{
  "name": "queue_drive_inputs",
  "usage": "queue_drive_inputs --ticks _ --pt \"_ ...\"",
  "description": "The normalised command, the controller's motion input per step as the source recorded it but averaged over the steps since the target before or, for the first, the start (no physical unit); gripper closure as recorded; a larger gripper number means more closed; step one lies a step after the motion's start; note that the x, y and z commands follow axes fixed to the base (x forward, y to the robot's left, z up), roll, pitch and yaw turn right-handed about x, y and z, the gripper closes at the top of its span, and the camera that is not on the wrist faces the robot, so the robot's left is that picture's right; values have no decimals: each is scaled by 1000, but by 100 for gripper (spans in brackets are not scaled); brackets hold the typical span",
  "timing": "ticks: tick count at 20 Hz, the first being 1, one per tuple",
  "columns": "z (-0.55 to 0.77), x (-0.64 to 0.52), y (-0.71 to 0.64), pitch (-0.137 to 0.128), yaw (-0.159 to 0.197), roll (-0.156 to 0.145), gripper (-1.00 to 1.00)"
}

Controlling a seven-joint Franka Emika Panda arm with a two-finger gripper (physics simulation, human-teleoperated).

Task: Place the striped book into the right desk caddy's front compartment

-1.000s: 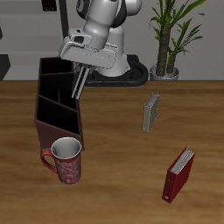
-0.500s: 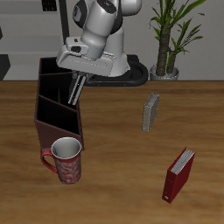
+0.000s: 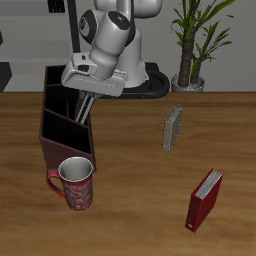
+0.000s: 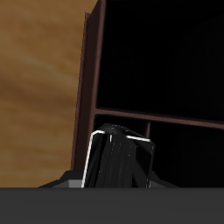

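- My gripper (image 3: 87, 104) hangs above the right desk caddy (image 3: 60, 128), over the sections that lie behind the nearest one, with my arm leaning in from the base at the far side of the table.
- In the wrist view, the striped book (image 4: 119, 157) sits right at my gripper (image 4: 119, 179); its dark cover with pale edges is seen end-on, so I take my fingers to be clamped on it, though the pads themselves are hidden.
- In the exterior view, the striped book (image 3: 85, 103) shows as a thin, slanted sliver below my hand, tilted and dipping toward the caddy's open top.
- I cannot tell whether the book's lower end already touches a divider or the caddy floor.
- The wrist view looks down into the right desk caddy (image 4: 87, 96): a maroon wall, one cross divider, and dark interior beyond, with bare wooden table (image 4: 39, 79) beside the wall.
- A red patterned mug (image 3: 73, 183) stands just in front of the caddy's near end, close to the table's front edge.
- A small grey book (image 3: 172, 128) stands upright near the middle of the table, well apart from the caddy.
- A red book (image 3: 205, 199) stands tilted nearer the front edge, farther from the caddy than the grey one.
- A potted plant (image 3: 192, 42) stands at the far side, beside my base.
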Motion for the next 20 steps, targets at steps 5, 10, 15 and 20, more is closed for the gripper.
queue_drive_inputs --ticks 5,10,15,20 --pt "-223 87 -106 109 -55 -4 -100" --pt "-14 86 11 44 -40 25 -100" --pt "173 10 123 -21 -17 50 -100" --pt "225 -87 135 -46 -12 61 -100"
